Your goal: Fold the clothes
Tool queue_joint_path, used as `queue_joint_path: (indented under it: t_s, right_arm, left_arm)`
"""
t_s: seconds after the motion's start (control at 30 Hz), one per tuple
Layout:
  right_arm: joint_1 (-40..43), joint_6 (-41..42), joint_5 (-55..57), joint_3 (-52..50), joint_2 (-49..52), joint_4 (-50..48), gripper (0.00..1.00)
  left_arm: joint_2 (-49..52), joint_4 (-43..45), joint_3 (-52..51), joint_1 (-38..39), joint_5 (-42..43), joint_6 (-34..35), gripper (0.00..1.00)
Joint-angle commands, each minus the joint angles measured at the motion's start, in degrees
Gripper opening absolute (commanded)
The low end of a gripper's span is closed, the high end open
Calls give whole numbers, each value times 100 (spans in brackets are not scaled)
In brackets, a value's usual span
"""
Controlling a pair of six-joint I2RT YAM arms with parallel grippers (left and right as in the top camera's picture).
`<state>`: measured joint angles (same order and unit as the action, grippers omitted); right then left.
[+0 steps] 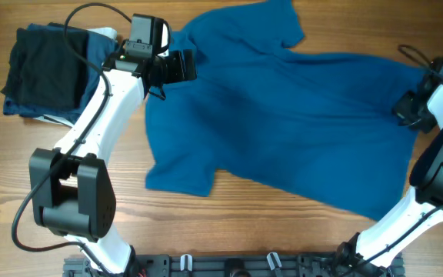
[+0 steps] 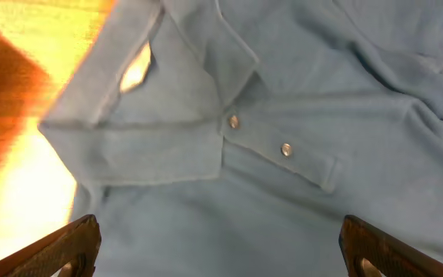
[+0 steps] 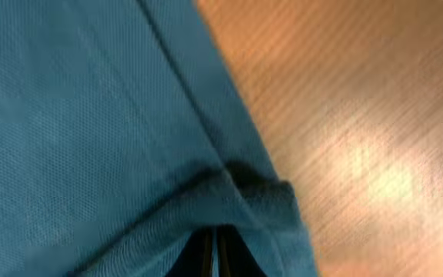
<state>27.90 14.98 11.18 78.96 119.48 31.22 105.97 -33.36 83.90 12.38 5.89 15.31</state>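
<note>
The clothes, a medium-blue polo shirt (image 1: 283, 115), lie spread across the middle and right of the table. My left gripper (image 1: 183, 67) hovers open over the collar end. In the left wrist view its two fingertips (image 2: 68, 246) stand wide apart above the collar (image 2: 152, 92) and the buttoned placket (image 2: 286, 149), with only flat fabric between them. My right gripper (image 1: 406, 108) is at the shirt's right edge. In the right wrist view it (image 3: 215, 250) is shut on a bunched fold of the blue fabric (image 3: 91, 115) next to the hem.
A stack of folded garments, black on top (image 1: 44, 73) with navy beneath, sits at the far left, close to the left arm. Bare wood (image 3: 360, 115) lies right of the shirt's edge. A black rail (image 1: 229, 265) runs along the front.
</note>
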Motion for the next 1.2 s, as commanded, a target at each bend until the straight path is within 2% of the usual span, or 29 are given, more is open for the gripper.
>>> queue_joint_path:
  t_s: [0.0,0.1,0.17,0.33,0.37,0.47,0.5,0.53,0.57,0.6,0.63,0.67,0.7,0.73,0.77,0.83,0.9,1.1,1.17]
  right_arm:
    - [57,-621,-380,-28,498,-664,4]
    - [57,-940,-525,468,496,-846,5]
    - [57,-1233,-879,1126,457,-396,16]
    - [57,-1032,-1147,2743,57,1333,39]
    - [57,-1034,-1145,2909,-55,1609,42]
    - [94,-828,-1152,3248,-667,2420,66]
    - [129,-728,-1213,3248,-835,2590,67]
    - [168,-734,-1379,3248,-994,2876,67]
    - [199,-730,-1547,3246,-1123,3222,61]
    - [197,-732,-1849,3246,-1213,3587,39]
    - [195,-741,-2299,3246,-1246,3930,9]
    - [175,-756,-2677,3230,-1246,4214,4]
    - [111,-887,-2927,3145,-1246,4546,4]
    - [24,-901,-2887,3034,-1246,4717,4]
    - [-68,-879,-2883,2868,-1246,4809,4]
    - [-249,-769,-2879,2439,-1246,4819,4]
    - [-407,-483,-2656,1537,-1246,4439,5]
    - [-459,-387,-2461,-820,-1241,1495,4]
    - [-459,-190,-2065,-1185,-1239,1084,4]
  left_arm:
    - [24,153,-22,35,-59,-120,100]
    - [24,170,-22,35,-118,-122,100]
    - [-42,168,-17,33,-271,-122,99]
    - [-251,122,297,76,-249,-136,99]
    - [-251,81,382,111,-251,-168,96]
    - [-247,-13,468,382,-262,-378,79]
    - [-223,-31,468,457,-278,-479,75]
    - [-214,-79,468,533,-278,-509,71]
    - [-205,-186,468,590,-278,-505,67]
    - [-205,-457,468,656,-278,-503,62]
    - [-205,-791,468,680,-295,-433,50]
    - [-205,-1069,461,675,-297,-361,40]
    - [-205,-1508,435,651,-293,-129,27]
    - [-205,-1718,415,638,-295,2,20]
    - [-205,-1930,391,636,-293,59,18]
    - [-205,-2055,258,636,-295,61,19]
    - [-177,-1991,109,579,-295,61,24]
    - [-90,-1425,-131,407,-295,55,24]
    - [-70,-1351,-157,378,-297,55,24]
